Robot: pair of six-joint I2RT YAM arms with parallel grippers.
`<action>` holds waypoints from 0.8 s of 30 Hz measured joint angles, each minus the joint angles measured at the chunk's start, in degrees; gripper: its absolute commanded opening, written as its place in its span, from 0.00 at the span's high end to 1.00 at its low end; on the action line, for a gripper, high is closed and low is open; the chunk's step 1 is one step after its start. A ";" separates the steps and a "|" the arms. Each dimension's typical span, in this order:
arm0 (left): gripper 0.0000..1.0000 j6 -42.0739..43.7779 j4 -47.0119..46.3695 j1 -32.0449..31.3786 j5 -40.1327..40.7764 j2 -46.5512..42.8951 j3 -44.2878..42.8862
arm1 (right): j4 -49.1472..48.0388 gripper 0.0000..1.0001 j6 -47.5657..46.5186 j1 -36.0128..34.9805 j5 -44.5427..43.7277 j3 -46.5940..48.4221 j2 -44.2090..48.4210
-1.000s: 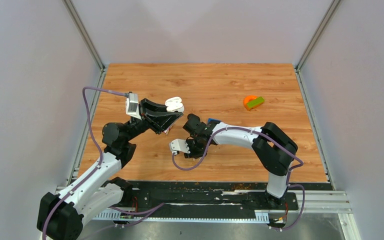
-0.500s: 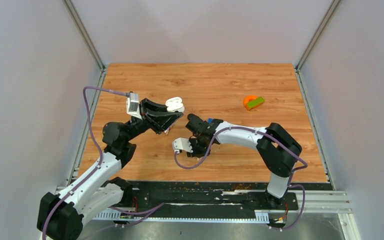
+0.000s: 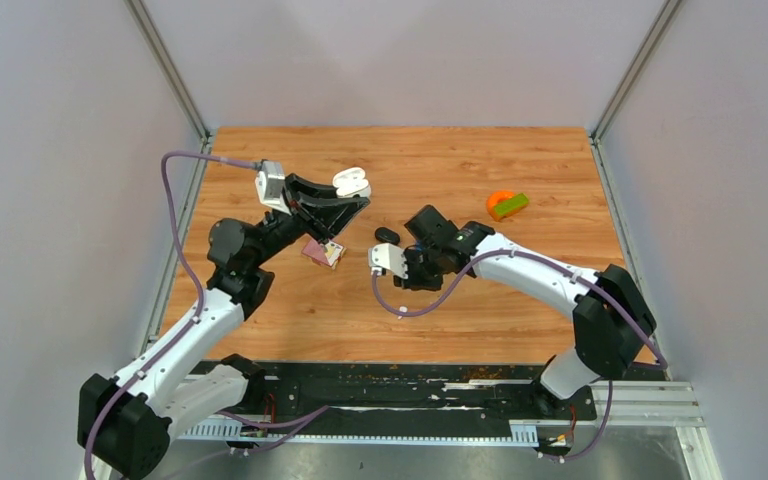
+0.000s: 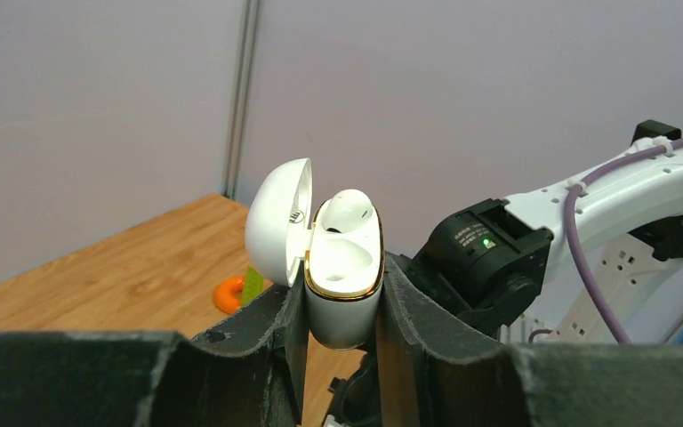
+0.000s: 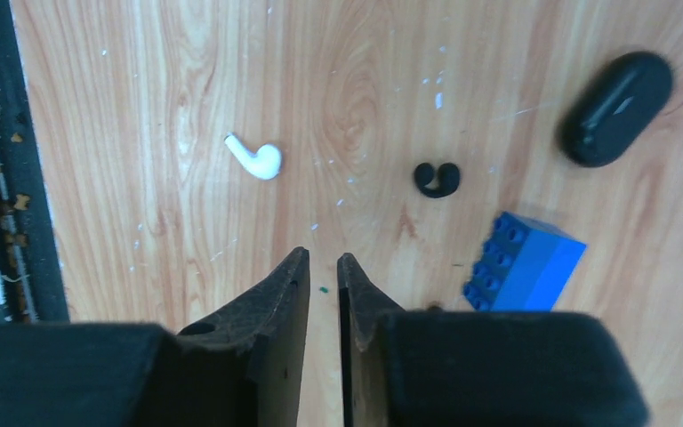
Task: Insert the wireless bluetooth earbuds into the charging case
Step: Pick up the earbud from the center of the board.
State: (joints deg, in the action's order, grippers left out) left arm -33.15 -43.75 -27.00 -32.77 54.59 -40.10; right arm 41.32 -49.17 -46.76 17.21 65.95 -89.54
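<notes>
The charging case point(image 4: 343, 313), lid open with both earbud point(image 4: 349, 209) wells empty, is clamped between the fingers of the left gripper point(image 4: 342, 280). The right gripper point(image 5: 323, 258) is held above the table point(image 5: 142, 89), jaws narrowly parted and empty. In its wrist view a white earbud point(image 5: 258, 158) lies ahead-left of the fingertips and a black earbud point(image 5: 436, 178) ahead-right, near the blue block point(image 5: 523, 263).
</notes>
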 measured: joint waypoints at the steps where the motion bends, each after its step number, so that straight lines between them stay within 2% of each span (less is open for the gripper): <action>1: 1.00 0.13 0.48 0.00 0.35 0.07 0.00 | -0.13 0.80 1.22 0.24 0.39 -0.42 0.09; 5: 1.00 0.31 1.92 0.00 1.95 -0.90 0.85 | -0.74 0.74 7.52 0.35 2.21 -2.97 -0.70; 9: 1.00 0.59 3.23 0.00 2.97 -4.13 3.45 | -1.68 0.73 12.33 0.31 3.74 -3.10 -4.39; 14: 1.00 0.94 4.20 0.00 3.41 -6.43 4.94 | -3.21 0.69 13.03 0.04 3.63 -3.76 -6.69; 24: 1.00 0.96 4.22 -0.02 3.52 -6.60 5.79 | -4.33 0.67 12.98 -1.07 3.65 -1.55 -13.16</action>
State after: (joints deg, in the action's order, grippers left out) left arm -32.18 -39.53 -27.03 -29.26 47.99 -34.30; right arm 36.99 -36.18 -47.83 20.86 64.40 -102.69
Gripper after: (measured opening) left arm 0.363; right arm 0.308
